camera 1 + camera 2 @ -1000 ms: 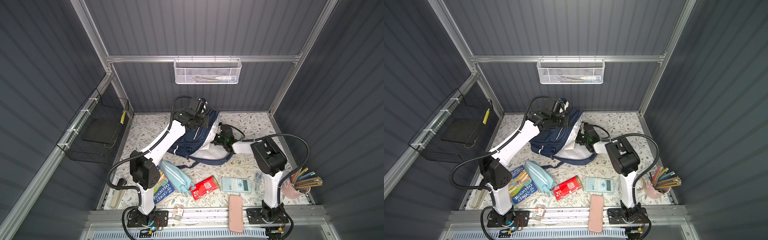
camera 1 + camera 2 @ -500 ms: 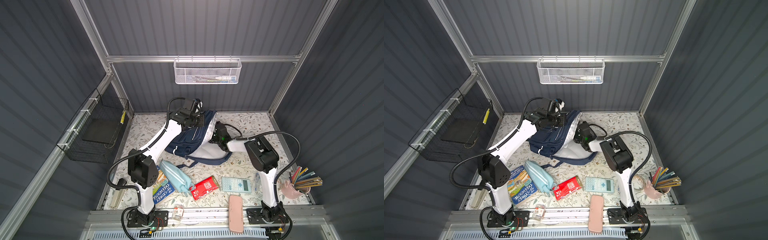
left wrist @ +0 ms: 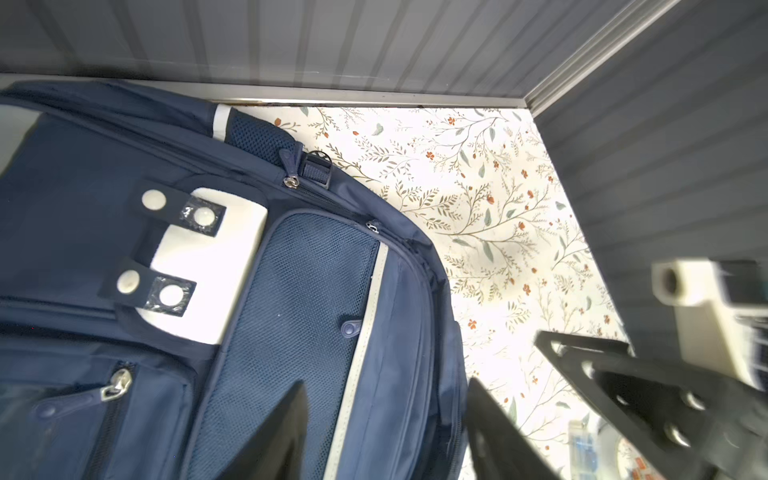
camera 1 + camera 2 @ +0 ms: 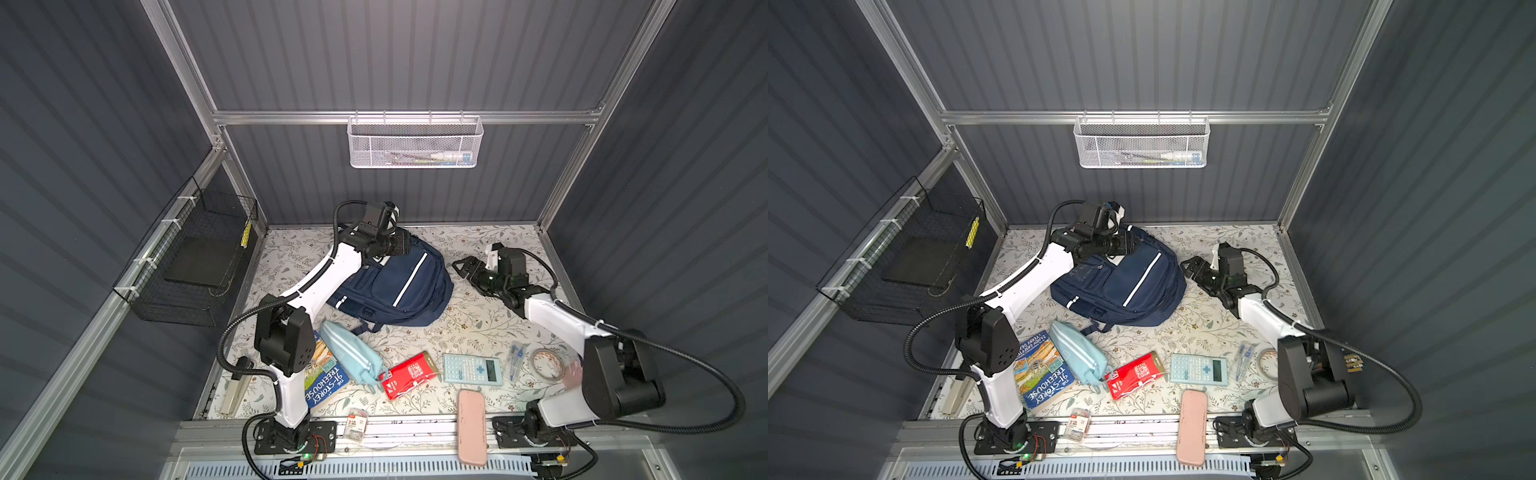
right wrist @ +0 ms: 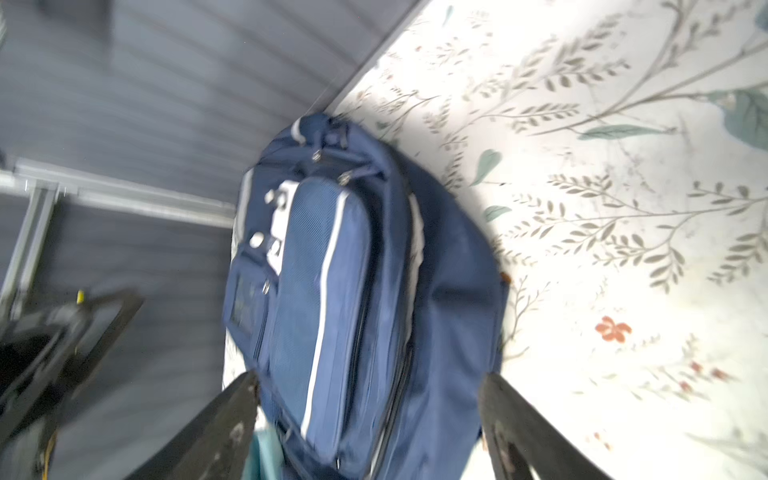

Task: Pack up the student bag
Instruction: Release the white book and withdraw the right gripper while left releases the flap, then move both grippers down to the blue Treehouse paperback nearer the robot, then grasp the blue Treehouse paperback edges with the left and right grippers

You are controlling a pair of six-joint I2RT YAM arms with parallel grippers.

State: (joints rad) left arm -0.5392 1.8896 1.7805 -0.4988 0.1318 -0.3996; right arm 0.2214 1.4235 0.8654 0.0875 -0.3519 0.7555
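The student bag [image 4: 395, 286] [image 4: 1125, 282] is a navy backpack with white stripes. It lies front up at the back of the floral table, and its white patch [image 3: 208, 266] shows in the left wrist view. My left gripper [image 4: 405, 246] [image 4: 1130, 243] hovers open over the bag's top back corner, its fingers [image 3: 286, 436] spread above the bag's side [image 3: 399, 353]. My right gripper [image 4: 462, 266] [image 4: 1190, 266] stands open just right of the bag and apart from it. In the blurred right wrist view the bag [image 5: 353, 291] lies ahead of its fingers [image 5: 232, 415].
In front of the bag lie a light blue pouch [image 4: 353, 357], a book [image 4: 324, 380], a red packet [image 4: 409, 374], a calculator [image 4: 471, 369], a pink case [image 4: 472, 426] and a tape roll [image 4: 548, 365]. A white mesh basket [image 4: 415, 143] hangs on the back wall and a black wire basket [image 4: 195, 266] on the left wall.
Both grippers have opened and let go of the bag. The bag has dropped flat with its front up. My right gripper has drawn back to the right.
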